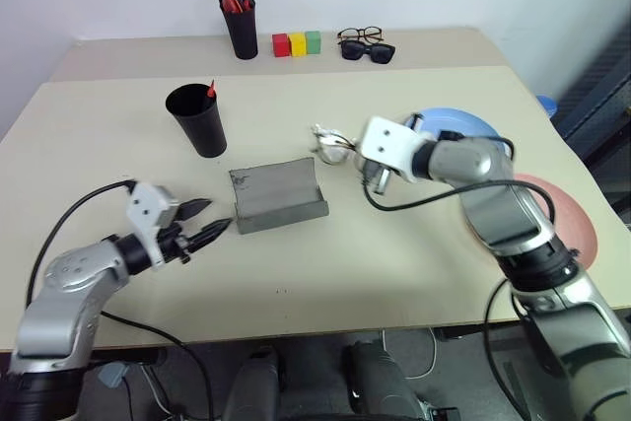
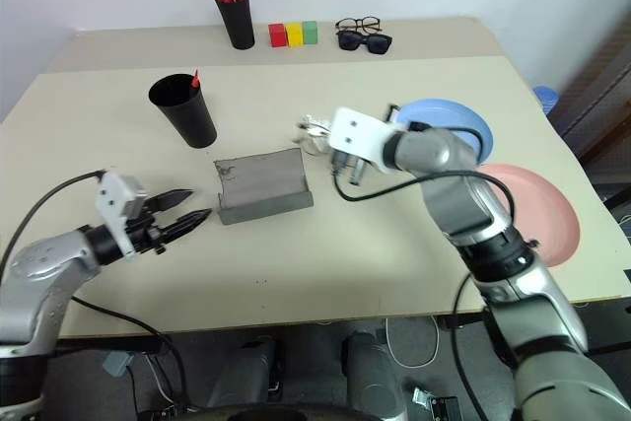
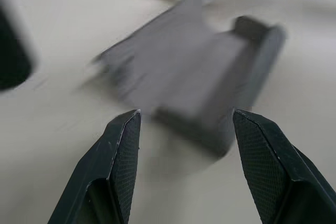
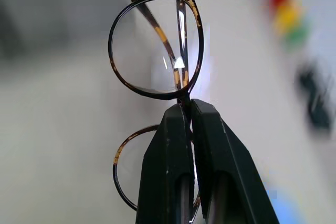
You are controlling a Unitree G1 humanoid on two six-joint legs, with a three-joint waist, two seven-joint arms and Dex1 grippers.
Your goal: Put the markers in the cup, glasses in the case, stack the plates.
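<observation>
the right claw [image 4: 190,109] is clamped on the glasses [image 4: 156,45] at the bridge, lifted off the table [image 1: 414,273], at two o'clock from the open grey case [image 1: 279,196]. left claw [image 1: 209,221] apart, at eight o'clock of the case.

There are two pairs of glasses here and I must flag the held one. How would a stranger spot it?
Start at the grey open case mid-table, then look just beyond it toward the light blue plate. The glasses hang there, pinched at the bridge by the right gripper: thin frame, clear round lenses, off the table.
</observation>
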